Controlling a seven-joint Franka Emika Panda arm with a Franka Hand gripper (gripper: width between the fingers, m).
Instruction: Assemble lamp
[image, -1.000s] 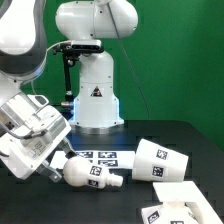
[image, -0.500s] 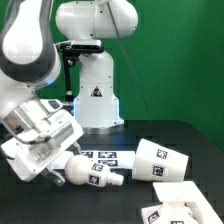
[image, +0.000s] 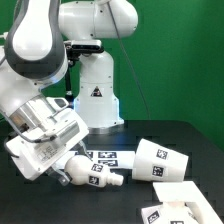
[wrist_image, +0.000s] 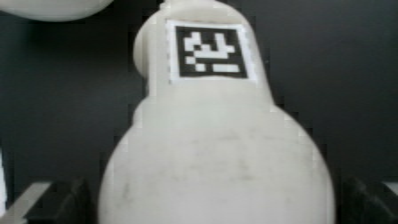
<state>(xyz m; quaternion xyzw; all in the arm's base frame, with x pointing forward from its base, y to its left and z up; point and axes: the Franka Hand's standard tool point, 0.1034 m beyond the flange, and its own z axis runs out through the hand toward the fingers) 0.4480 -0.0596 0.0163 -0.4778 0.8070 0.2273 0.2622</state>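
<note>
Surface (image: 190, 135): black and matte; it carries all three lamp parts in the lower half of the exterior view.
Base (image: 172, 207): flat, stepped white plastic in the lower right corner of the exterior view, partly cut off by the frame edge. Not in my grasp.
Shade (image: 160, 160): tapered cup lying on its side, right of centre, near the base. I judge it light and prone to roll.
Bulb (image: 92, 174): lies on its side at lower centre-left of the exterior view, round head toward me, neck pointing at the shade. It fills the wrist view.
Bulb handling: I judge it light, rigid, smooth hard plastic. Being round, it may roll or squirt out of a skewed grip.
Pincer (wrist_image: 199, 205): open, with a finger (wrist_image: 32, 200) on either side of the bulb's wide body. I cannot confirm contact.
Hold site: best judged across the widest part of the body, centred, short of the tagged neck (wrist_image: 210, 50). Close gently.
</note>
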